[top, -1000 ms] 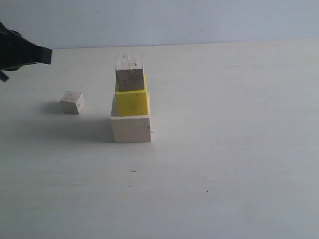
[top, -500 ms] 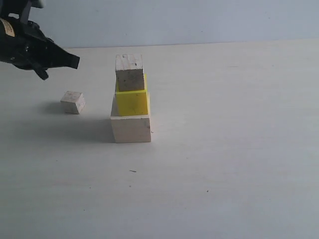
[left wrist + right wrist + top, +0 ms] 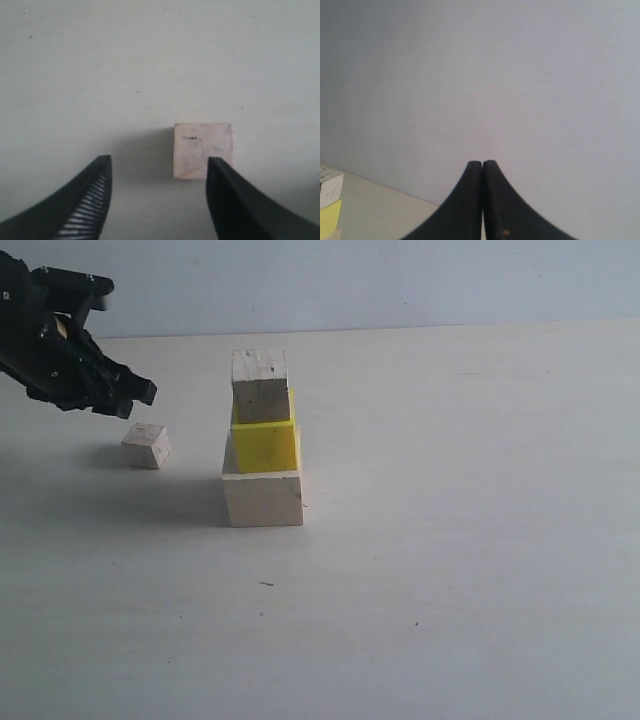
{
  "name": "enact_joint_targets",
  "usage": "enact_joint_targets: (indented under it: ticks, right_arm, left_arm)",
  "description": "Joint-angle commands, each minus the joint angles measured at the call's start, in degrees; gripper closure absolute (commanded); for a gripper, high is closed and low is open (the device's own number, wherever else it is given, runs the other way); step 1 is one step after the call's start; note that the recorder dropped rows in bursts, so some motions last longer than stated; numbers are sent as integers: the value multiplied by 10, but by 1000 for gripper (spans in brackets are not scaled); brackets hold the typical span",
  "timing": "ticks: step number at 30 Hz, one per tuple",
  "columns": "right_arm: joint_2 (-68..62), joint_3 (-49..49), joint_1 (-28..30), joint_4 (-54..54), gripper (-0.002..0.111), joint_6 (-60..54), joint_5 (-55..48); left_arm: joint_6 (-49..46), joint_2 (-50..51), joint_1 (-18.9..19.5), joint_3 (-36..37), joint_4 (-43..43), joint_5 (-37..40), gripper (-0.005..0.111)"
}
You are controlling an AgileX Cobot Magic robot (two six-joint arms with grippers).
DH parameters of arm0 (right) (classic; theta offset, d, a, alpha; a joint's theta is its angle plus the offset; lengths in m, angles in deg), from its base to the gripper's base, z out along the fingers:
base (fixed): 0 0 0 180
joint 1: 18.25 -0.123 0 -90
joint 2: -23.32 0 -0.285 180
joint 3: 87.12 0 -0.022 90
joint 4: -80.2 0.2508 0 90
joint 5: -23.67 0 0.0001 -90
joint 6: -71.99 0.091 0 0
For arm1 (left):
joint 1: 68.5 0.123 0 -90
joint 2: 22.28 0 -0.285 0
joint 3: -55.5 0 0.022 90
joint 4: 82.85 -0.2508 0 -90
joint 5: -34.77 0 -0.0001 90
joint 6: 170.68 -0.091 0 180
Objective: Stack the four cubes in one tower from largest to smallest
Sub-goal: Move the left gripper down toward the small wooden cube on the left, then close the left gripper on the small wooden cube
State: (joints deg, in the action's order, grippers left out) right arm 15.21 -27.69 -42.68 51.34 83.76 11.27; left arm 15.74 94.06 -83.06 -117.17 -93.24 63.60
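Left of the table's middle the large pale cube carries the yellow cube, with one small speckled cube on top. The second small cube lies alone on the table to their left, apart from them. The left gripper hangs just above it, fingers spread wide and touching nothing, while the right gripper has its fingers pressed together, empty

My left gripper: eleven o'clock of loose small cube. At its three o'clock, stack (three high): pale cube, yellow cube, top small cube.
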Motion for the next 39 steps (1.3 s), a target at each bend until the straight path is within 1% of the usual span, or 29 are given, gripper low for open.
enact_joint_targets:
  ticks: [1,10,15,24,30,36,37,38,39]
  right_arm:
    - [3,3,1,-3,108,2,6]
    - [3,3,1,-3,108,2,6]
    - [3,3,1,-3,108,2,6]
    - [3,3,1,-3,108,2,5]
    - [3,3,1,-3,108,2,5]
    - [3,3,1,-3,108,2,4]
    - [3,3,1,-3,108,2,4]
    - [3,3,1,-3,108,2,4]
    - [3,3,1,-3,108,2,3]
  left_arm:
    - [-2,21,-5,-16,8,4,44]
    - [-23,58,-19,-41,21,4,45]
    - [-39,61,-26,-48,31,4,45]
    - [-47,62,-26,-48,36,6,45]
    - [-47,89,-26,-48,42,8,45]
    - [-47,91,-28,-49,52,2,45]
    - [-47,91,-28,-49,52,2,46]
    - [-46,91,-28,-49,52,2,49]
    - [-46,91,-28,-49,52,2,59]
